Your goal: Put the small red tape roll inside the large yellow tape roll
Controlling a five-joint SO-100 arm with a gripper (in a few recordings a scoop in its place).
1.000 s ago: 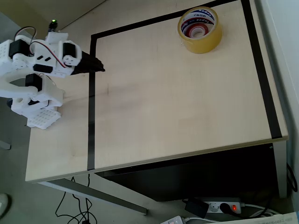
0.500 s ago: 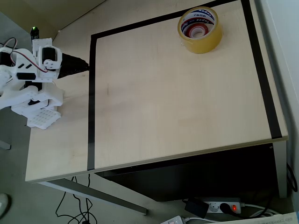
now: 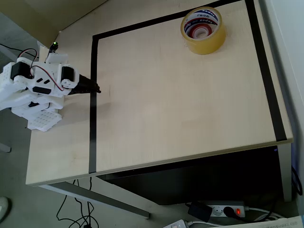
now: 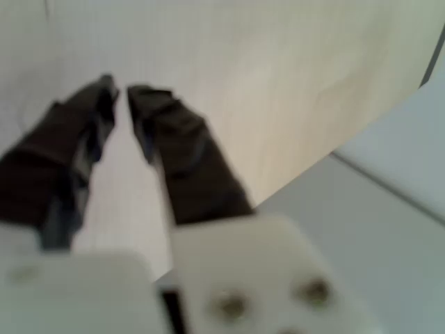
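Table: pale wood top, black tape lines marking a rectangle. Arm: white, at the overhead view's left edge; gripper dark, low over the left tape line, jaws fully shut, holding nothing. Large yellow tape roll: translucent yellowish ring, far-right corner, white core with red and blue print, too small to read. Small red tape roll: glossy red, sitting inside the yellow roll.
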